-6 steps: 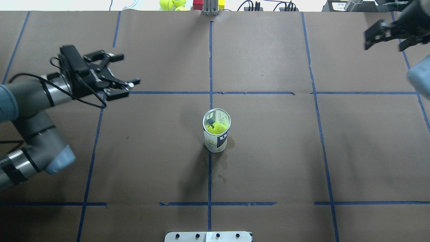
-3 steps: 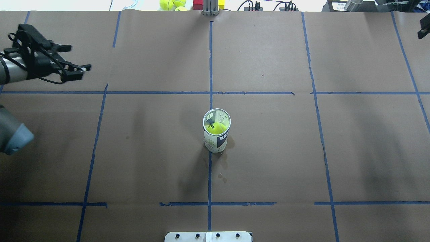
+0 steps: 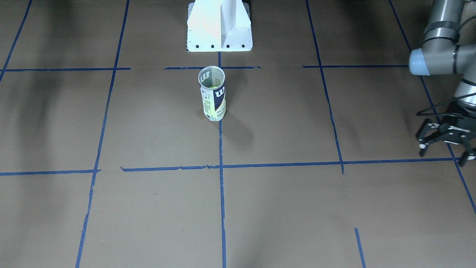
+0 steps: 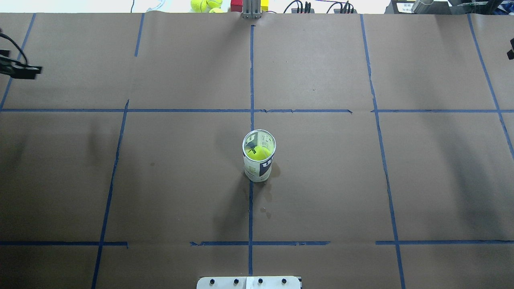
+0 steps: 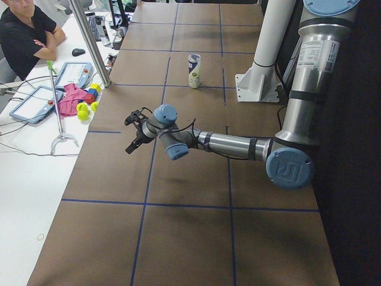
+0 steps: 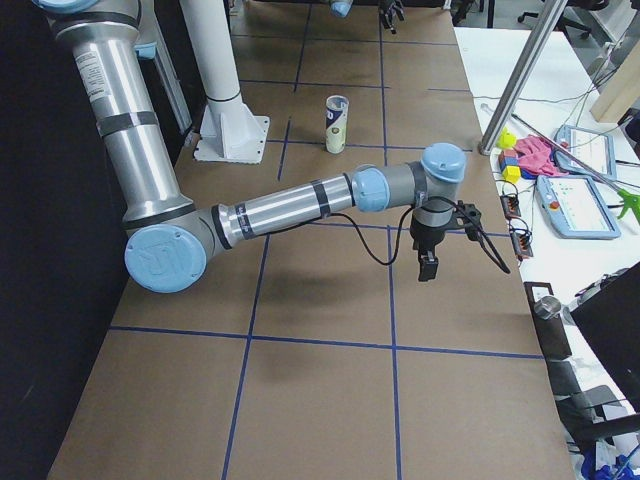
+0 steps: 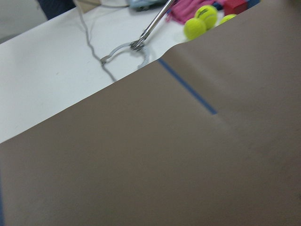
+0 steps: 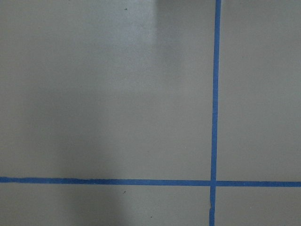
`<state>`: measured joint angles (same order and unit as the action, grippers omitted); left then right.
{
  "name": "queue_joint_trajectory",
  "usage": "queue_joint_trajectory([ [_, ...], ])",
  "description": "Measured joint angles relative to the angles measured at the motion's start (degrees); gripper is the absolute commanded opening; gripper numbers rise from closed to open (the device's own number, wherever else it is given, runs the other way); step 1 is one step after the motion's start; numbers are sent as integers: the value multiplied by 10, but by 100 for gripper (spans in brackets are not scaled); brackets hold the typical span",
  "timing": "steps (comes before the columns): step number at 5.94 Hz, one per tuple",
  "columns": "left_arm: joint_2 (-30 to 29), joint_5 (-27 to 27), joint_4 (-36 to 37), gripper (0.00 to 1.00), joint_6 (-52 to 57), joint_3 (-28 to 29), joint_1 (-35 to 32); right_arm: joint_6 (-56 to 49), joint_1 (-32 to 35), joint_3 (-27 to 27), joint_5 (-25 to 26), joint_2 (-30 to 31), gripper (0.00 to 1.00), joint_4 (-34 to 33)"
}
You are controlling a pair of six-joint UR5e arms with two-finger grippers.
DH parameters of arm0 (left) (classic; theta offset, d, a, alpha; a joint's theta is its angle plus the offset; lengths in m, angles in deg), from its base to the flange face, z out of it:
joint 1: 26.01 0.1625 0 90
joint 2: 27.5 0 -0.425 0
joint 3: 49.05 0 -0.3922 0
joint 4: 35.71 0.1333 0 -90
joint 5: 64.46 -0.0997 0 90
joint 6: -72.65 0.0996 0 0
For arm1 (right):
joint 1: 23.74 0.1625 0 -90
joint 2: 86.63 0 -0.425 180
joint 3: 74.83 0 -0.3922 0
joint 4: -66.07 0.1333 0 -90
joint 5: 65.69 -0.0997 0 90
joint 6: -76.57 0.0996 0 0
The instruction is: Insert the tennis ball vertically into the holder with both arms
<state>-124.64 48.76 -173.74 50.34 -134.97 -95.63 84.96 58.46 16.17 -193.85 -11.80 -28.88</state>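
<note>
The holder [image 4: 259,160], a clear can with a navy and white Wilson label, stands upright at the middle of the table. It also shows in the front view [image 3: 212,95]. The tennis ball [image 4: 258,152] sits inside it, seen through the open top. My left gripper [image 3: 443,154] is open and empty, well above the table, far off to the robot's left of the can. Only a fingertip [image 4: 22,71] shows at the overhead view's left edge. My right gripper [image 6: 428,262] hangs pointing down, far from the can. It is open.
The white robot base [image 3: 219,29] stands just behind the can. Spare tennis balls [image 4: 204,5] and coloured blocks lie beyond the far table edge. A metal pole [image 5: 89,42], tablets and a seated person [image 5: 24,36] are at the white side table.
Both arms have swung outward, away from the can. The left gripper has slid to the overhead view's left edge and the right one almost out at the right edge. Can and ball have not moved.
</note>
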Motion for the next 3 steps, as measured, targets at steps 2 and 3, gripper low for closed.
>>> queue_joint_trajectory([
  [2,18,192,103,100,5,-15,-110,-97,18,-14,-52,54,100,23],
  [3,53,250,117,100,6,-43,-137,-121,26,-15,-70,84,100,44],
])
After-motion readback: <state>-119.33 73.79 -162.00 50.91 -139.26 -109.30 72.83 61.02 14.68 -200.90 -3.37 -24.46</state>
